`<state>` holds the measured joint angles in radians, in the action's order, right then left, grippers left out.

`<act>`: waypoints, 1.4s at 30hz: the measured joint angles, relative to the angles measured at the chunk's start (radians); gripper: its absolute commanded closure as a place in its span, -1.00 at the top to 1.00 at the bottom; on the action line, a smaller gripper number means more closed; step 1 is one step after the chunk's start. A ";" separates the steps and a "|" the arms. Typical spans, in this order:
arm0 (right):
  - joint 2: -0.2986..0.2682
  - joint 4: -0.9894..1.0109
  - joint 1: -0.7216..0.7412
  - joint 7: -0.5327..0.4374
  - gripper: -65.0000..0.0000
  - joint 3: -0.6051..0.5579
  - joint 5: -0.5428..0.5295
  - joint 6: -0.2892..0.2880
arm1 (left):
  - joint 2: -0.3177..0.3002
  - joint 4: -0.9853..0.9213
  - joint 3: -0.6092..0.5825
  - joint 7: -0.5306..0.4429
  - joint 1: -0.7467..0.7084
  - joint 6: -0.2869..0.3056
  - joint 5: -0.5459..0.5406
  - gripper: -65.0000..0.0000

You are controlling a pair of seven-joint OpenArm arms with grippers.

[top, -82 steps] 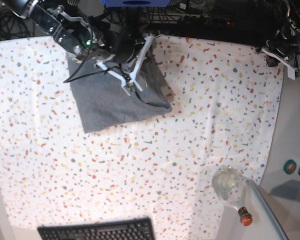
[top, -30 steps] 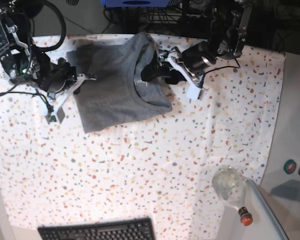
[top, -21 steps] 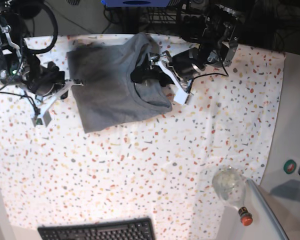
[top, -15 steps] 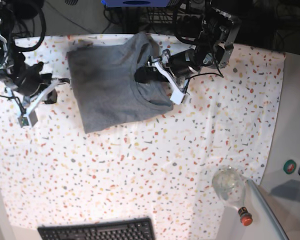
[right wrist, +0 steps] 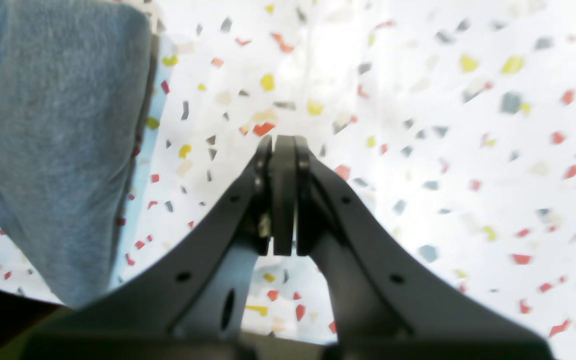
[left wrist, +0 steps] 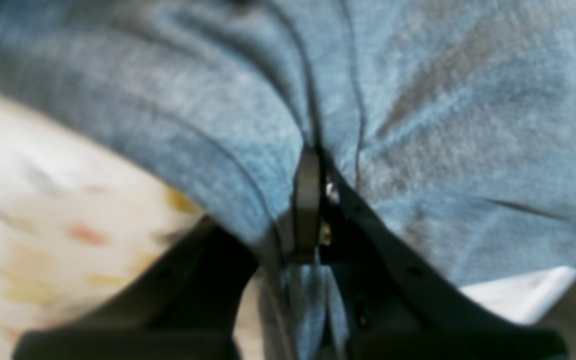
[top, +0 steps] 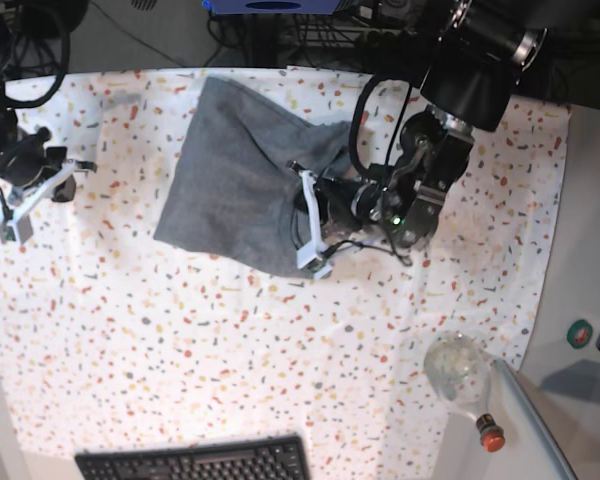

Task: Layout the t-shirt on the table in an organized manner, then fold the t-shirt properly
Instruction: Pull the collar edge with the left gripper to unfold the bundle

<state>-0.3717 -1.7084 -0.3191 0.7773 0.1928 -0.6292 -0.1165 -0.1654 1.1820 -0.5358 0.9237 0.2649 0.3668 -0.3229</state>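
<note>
The grey t-shirt (top: pixel 230 180) lies partly folded and crumpled on the speckled table (top: pixel 180 340), its lower right edge lifted. My left gripper (top: pixel 305 225) is shut on that edge, and in the left wrist view bunched t-shirt fabric (left wrist: pixel 418 125) is pinched between the left gripper's (left wrist: pixel 310 170) jaws. My right gripper (top: pixel 12 225) hovers over the table at the far left, well apart from the shirt. The right wrist view shows the right gripper (right wrist: pixel 283 145) shut with nothing in it, and the t-shirt (right wrist: pixel 53 125) off to its left.
A clear glass bottle (top: pixel 458 368) with a red cap lies at the table's front right corner. A black keyboard (top: pixel 195 462) sits at the front edge. The plain white side counter (top: pixel 590 250) runs along the right, with dark equipment behind the table.
My left gripper closed on the shirt's right edge and pulled it forward, shifting and reshaping the cloth. The right arm drew away to the left, still shut.
</note>
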 measured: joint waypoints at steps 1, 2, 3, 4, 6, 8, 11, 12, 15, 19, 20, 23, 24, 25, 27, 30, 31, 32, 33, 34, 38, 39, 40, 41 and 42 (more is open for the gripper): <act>0.004 0.006 0.000 0.001 -1.00 0.004 0.000 0.000 | -0.001 -0.003 -0.071 0.005 0.032 0.000 0.036 -1.00; 0.006 0.014 0.000 0.000 -1.00 0.005 0.000 0.000 | -0.003 -0.004 -0.143 0.000 0.062 -0.003 0.080 -1.00; 0.003 0.024 0.001 0.000 -1.00 0.006 0.000 0.000 | 0.002 -0.004 -0.208 0.005 0.089 -0.003 0.120 -1.00; 0.002 0.035 0.000 0.000 -1.00 0.008 0.001 0.000 | 0.010 -0.004 -0.270 0.005 0.113 -0.003 0.156 -1.00; 0.004 0.058 0.000 -0.007 -1.00 0.011 0.004 0.001 | 0.033 -0.005 -0.391 -0.005 0.152 0.000 0.220 -1.00; 0.005 0.078 0.000 -0.007 -1.00 0.011 0.004 0.002 | 0.065 -0.005 -0.480 0.003 0.178 0.001 0.306 -1.00; 0.017 0.098 0.000 -0.005 -1.00 0.050 0.001 0.002 | 0.115 -0.005 -0.563 -0.052 0.195 0.004 0.411 -1.00; 0.026 0.108 0.001 -0.009 -1.00 0.070 0.005 0.003 | 0.128 -0.005 -0.582 -0.101 0.195 0.003 0.454 -1.00; 0.045 0.120 -0.003 -0.005 -1.00 0.111 0.004 0.003 | 0.155 -0.015 -0.621 -0.169 0.188 0.003 0.519 -1.00; 0.041 0.126 -0.031 -0.005 -1.00 0.120 0.005 0.003 | 0.188 -0.083 -0.639 -0.249 0.165 0.004 0.629 -1.00; 0.039 0.127 -0.031 -0.003 -1.00 0.121 0.006 0.003 | 0.193 -0.097 -0.639 -0.267 0.164 0.004 0.645 -1.00; 0.039 0.143 -0.024 -0.008 -1.00 0.122 0.000 0.002 | 0.199 -0.119 -0.638 -0.320 0.164 0.003 0.668 -1.00; 0.040 0.151 -0.023 -0.009 -1.00 0.122 0.001 0.002 | 0.199 -0.121 -0.637 -0.330 0.165 0.003 0.668 -1.00; 0.039 0.158 -0.023 -0.010 -1.00 0.122 0.001 0.002 | 0.198 -0.122 -0.637 -0.335 0.165 0.003 0.667 -1.00; 0.039 0.167 -0.026 -0.006 -1.00 0.122 0.005 0.002 | 0.199 -0.122 -0.636 -0.338 0.170 0.004 0.667 -1.00; 0.039 0.169 -0.022 -0.007 -1.00 0.121 0.005 0.002 | 0.200 -0.122 -0.630 -0.341 0.170 0.004 0.666 -1.00; 0.039 0.169 -0.021 -0.008 -1.00 0.121 0.005 0.002 | 0.200 -0.122 -0.630 -0.341 0.170 0.007 0.666 -1.00; 0.039 0.169 -0.019 -0.008 -1.00 0.121 0.005 0.003 | 0.200 -0.122 -0.630 -0.341 0.170 0.016 0.667 -1.00; 0.039 0.169 -0.019 -0.008 -1.00 0.121 0.005 0.002 | 0.200 -0.122 -0.630 -0.341 0.171 0.030 0.667 -1.00; 0.039 0.169 -0.017 -0.007 -1.00 0.119 0.005 0.002 | 0.200 -0.121 -0.630 -0.341 0.171 0.045 0.667 -1.00; 0.040 0.169 -0.005 -0.008 -1.00 0.117 0.004 0.003 | 0.199 -0.117 -0.628 -0.301 0.169 0.053 0.666 -1.00; 0.040 0.169 -0.002 -0.008 -1.00 0.117 0.004 0.003 | 0.198 -0.117 -0.628 -0.299 0.170 0.053 0.666 -1.00; 0.040 0.169 -0.002 -0.009 -1.00 0.117 0.004 0.003 | 0.197 -0.117 -0.628 -0.299 0.169 0.053 0.666 -1.00; 0.041 0.169 -0.003 -0.007 -1.00 0.117 0.005 0.003 | 0.198 -0.117 -0.628 -0.299 0.170 0.053 0.667 -1.00; 0.042 0.169 -0.003 -0.007 -1.00 0.117 0.005 0.002 | 0.198 -0.117 -0.628 -0.298 0.170 0.053 0.667 -1.00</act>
<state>-0.3298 -1.5394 -0.3218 0.7704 0.3096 -0.6243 -0.1143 0.0322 1.0649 -1.1641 0.6254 0.4351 0.4198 0.3439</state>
